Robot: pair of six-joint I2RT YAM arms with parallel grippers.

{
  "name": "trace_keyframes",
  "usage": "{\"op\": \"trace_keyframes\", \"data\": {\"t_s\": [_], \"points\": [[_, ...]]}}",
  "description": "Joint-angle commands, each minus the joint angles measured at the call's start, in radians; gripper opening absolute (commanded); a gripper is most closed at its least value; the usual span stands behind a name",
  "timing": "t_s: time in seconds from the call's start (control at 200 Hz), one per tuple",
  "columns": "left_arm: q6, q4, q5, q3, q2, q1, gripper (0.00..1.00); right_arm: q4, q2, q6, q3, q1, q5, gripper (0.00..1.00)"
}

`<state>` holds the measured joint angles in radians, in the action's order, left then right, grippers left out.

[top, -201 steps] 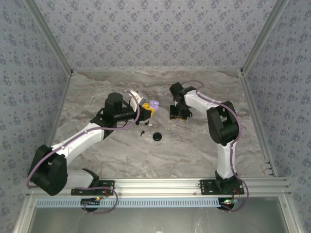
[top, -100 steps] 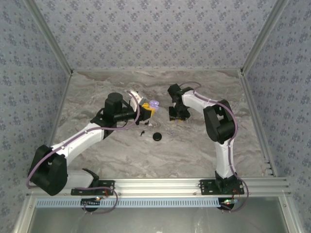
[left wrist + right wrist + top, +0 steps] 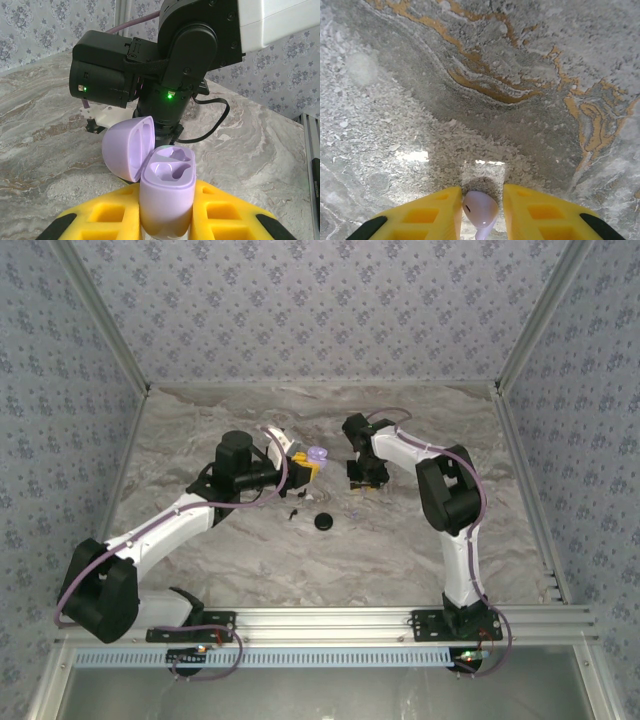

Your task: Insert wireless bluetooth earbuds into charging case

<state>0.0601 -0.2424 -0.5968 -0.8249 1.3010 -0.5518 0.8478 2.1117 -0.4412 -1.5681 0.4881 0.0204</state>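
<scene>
Right hand (image 3: 482, 199) closes on earbud (image 3: 480, 209) | left hand (image 3: 167, 217) grips case (image 3: 167, 187) (lid (image 3: 127, 147) open)

Two arms work at one table (image 3: 400, 550), the left arm (image 3: 170, 525) and the right arm (image 3: 455, 500). Each ends in one yellow-fingered claw, so there are two claws, the left claw (image 3: 165, 215) and the right claw (image 3: 482, 196). There is one lilac charging case (image 3: 167, 192) with one hinged lid (image 3: 127, 147) and two wells (image 3: 170, 167), two pale earbuds (image 3: 480, 209), one black round puck (image 3: 323, 522), and two small dark pieces (image 3: 292, 513) too tiny to make out.
</scene>
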Motion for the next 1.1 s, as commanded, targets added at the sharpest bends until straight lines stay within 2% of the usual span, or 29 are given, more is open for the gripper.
{"op": "trace_keyframes", "data": {"t_s": [0.0,0.19,0.48,0.78,1.094], "points": [[-0.02,-0.011,-0.008,-0.006,-0.028,-0.004,0.21,0.029,0.038,-0.003,-0.015,0.012,-0.013,0.26],[-0.02,-0.008,-0.005,-0.006,-0.028,-0.004,0.21,0.027,0.032,0.034,-0.015,0.013,-0.012,0.23],[-0.009,-0.015,0.011,0.004,-0.021,-0.005,0.22,-0.002,0.025,0.12,-0.01,0.015,0.038,0.24],[0.02,-0.042,0.051,0.029,-0.014,-0.005,0.22,-0.01,0.025,0.186,-0.006,0.027,0.002,0.24],[0.072,-0.095,0.103,0.053,0.026,-0.004,0.22,-0.132,-0.083,0.19,0.079,0.025,-0.012,0.22]]}}
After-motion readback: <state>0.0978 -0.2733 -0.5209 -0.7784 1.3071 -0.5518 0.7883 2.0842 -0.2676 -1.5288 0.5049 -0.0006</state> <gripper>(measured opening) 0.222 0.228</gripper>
